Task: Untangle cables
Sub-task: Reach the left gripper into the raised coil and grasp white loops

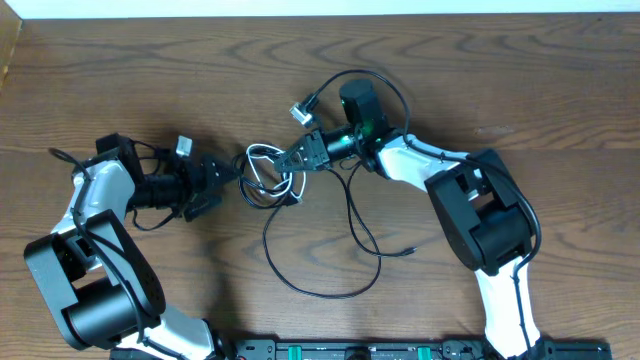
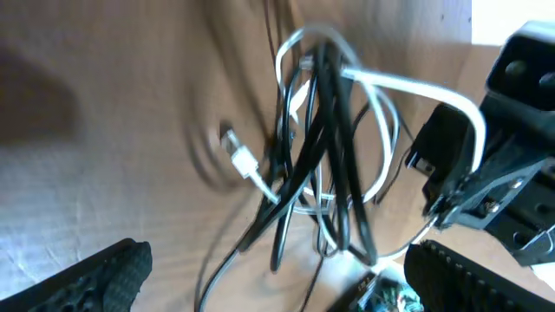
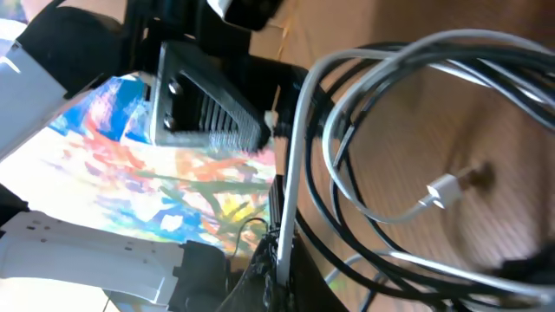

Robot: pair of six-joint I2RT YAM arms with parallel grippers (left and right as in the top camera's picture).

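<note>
A tangle of a thin white cable [image 1: 262,157] and thin black cable [image 1: 330,290] lies at the table's middle. In the left wrist view the bundle [image 2: 323,147] hangs raised between the grippers, and a white plug [image 2: 238,161] dangles at its left. My right gripper [image 1: 300,156] is shut on the white cable [image 3: 295,173], which runs down between its fingers [image 3: 282,260]. A white plug [image 3: 442,189] shows to their right. My left gripper [image 1: 215,185] is open and empty just left of the tangle, with its fingers [image 2: 286,282] spread wide below the bundle.
The black cable trails toward the front in a wide loop, with a small plug end [image 1: 410,252] at the right. A silver camera is mounted on the right gripper. Thick arm wires [image 1: 150,215] lie by the left arm. The wooden table [image 1: 560,90] extends around.
</note>
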